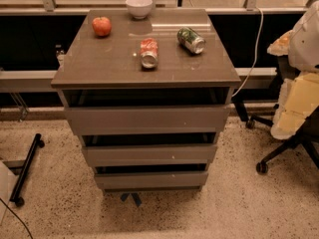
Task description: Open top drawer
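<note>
The top drawer (147, 118) is the widest grey-brown flat front, just under the cabinet's top slab (99, 63), in the middle of the camera view. A dark gap runs above its front panel. Two smaller-looking drawer fronts (149, 154) sit below it. My gripper is in view at the right edge; part of the arm shows.
On the cabinet top lie a red apple (101, 26), a white bowl (139, 7), a red can (149, 53) and a green can (191, 40), both on their sides. An office chair (294, 128) stands at the right. A black bar (27, 168) lies on the floor at the left.
</note>
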Controlling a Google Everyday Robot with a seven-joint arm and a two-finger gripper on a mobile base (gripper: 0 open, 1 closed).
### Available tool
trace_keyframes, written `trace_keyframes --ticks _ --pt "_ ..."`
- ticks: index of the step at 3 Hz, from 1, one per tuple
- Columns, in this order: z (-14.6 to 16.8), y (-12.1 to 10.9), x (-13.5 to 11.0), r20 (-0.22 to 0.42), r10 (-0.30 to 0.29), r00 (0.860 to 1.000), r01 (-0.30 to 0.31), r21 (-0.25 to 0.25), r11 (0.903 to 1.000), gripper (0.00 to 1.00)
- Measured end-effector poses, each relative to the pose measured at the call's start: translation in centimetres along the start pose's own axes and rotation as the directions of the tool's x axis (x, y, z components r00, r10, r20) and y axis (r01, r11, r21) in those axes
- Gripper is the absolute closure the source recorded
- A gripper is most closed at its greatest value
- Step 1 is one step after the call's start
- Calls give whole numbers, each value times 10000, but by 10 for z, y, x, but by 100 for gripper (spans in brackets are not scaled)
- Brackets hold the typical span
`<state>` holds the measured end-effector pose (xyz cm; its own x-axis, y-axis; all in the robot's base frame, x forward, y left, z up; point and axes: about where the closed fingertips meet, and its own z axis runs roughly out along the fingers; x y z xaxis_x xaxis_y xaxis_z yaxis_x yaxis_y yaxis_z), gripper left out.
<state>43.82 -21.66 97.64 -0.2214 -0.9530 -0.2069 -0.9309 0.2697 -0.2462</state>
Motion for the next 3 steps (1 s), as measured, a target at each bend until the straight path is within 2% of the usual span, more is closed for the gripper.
trace_keyframes --ticks 1,3 --pt "0 0 0 0 0 10000 0 0 10000 0" --pt "22 -2 -6 603 -460 9971 414 759 9963 0"
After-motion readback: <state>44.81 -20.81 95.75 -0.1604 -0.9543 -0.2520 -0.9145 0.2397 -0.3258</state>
